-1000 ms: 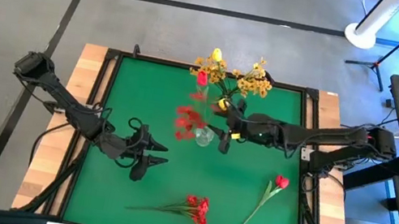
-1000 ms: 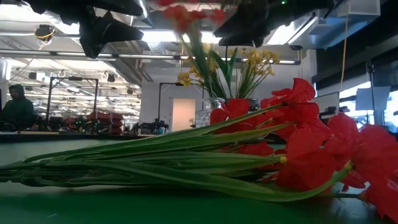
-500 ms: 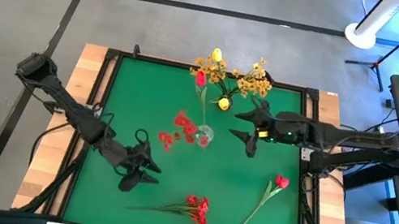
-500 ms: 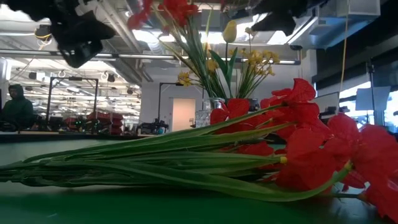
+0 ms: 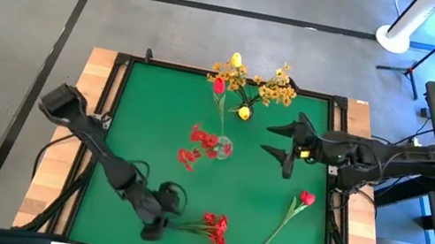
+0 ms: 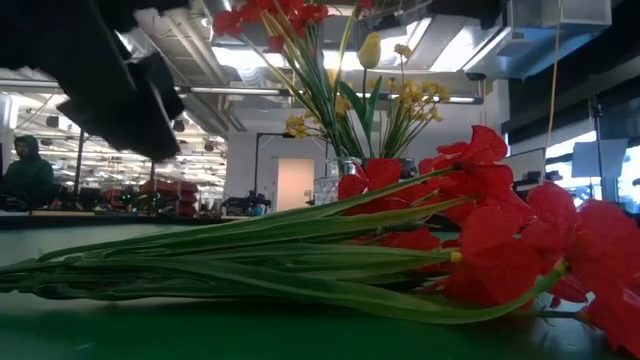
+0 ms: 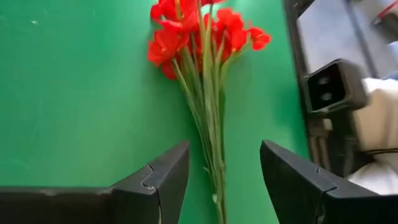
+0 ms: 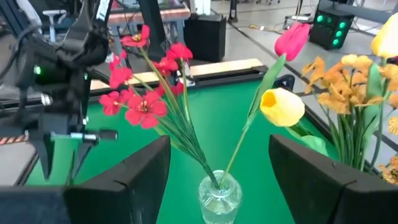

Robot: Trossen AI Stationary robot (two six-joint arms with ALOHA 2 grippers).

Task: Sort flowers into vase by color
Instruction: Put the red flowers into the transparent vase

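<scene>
A red small-blossom cluster (image 5: 212, 227) lies flat on the green mat near the near edge, its stems (image 7: 208, 124) pointing left. My left gripper (image 5: 165, 218) hovers open over the stem end, one finger on each side (image 7: 224, 180); the low view shows it raised off the mat (image 6: 120, 95). A clear vase (image 5: 220, 147) at mid-table holds a red blossom spray (image 8: 146, 102) and a red tulip (image 8: 292, 37). My right gripper (image 5: 268, 140) is open just right of that vase. Another red tulip (image 5: 305, 198) lies on the mat near the right edge.
Yellow-orange sprays and yellow tulips (image 5: 247, 81) stand bunched at the far edge of the mat, with one yellow tulip (image 8: 283, 106) leaning toward the clear vase. A raised dark frame (image 5: 330, 205) borders the mat. Bare green mat (image 5: 146, 118) lies left of the clear vase.
My left gripper has swept toward the near edge, coming down over the stem end of the lying red cluster. My right gripper has drawn back from the clear vase toward the right edge. The red spray, blurred beside the vase before, now stands in it.
</scene>
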